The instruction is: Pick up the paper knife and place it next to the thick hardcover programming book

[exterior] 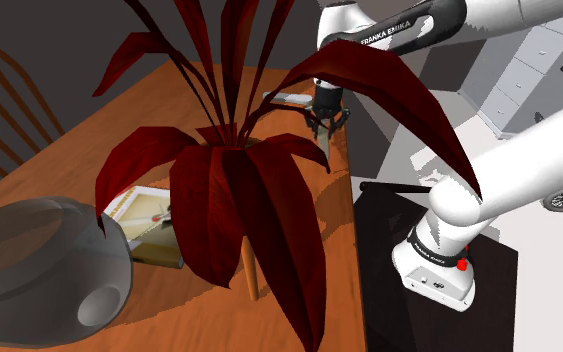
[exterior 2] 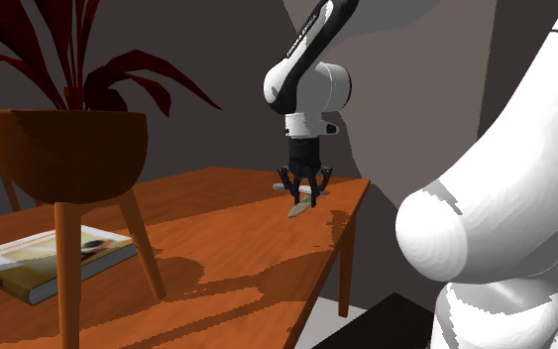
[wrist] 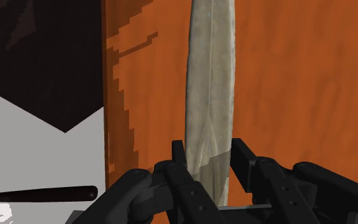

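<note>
Paper knife [wrist: 212,95], pale and mottled, a long tapering blade with a centre ridge, is clamped by one end between the fingers of the hand [wrist: 209,159]. It is near the edge of the surface [exterior 2: 217,248], well apart from the hardcover book [exterior 2: 49,260]. Held at one end, it could pivot or slip. The red-leaved potted plant [exterior: 219,190] stands between and could snag the arm.
</note>
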`<move>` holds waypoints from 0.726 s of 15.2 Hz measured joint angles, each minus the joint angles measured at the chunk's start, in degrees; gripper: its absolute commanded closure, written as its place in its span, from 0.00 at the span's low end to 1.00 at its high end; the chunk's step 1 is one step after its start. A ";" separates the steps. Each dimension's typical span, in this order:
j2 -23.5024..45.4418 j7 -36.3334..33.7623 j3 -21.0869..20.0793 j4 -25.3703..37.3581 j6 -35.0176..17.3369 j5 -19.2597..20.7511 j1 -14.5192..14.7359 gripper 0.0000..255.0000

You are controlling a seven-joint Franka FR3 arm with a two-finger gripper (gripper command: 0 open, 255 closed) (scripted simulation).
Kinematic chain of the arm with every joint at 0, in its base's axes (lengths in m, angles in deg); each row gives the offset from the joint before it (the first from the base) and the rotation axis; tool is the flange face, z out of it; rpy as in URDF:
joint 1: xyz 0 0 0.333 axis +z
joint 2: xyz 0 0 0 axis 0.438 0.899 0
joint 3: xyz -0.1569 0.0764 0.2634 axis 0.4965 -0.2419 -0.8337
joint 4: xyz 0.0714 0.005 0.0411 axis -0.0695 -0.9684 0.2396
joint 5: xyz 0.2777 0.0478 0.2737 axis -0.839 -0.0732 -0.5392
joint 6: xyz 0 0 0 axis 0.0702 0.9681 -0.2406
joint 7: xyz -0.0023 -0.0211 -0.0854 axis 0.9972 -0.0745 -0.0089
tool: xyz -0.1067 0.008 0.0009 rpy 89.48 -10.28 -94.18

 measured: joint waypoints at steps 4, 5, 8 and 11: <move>-1.54 0.23 0.34 1.90 3.43 -0.10 0.05 1.00; -1.71 0.17 0.32 2.39 4.08 -0.12 0.09 1.00; 0.74 -2.76 -1.81 5.59 4.82 -0.39 0.94 1.00; 4.63 -7.01 -4.81 9.35 4.69 -0.38 2.03 1.00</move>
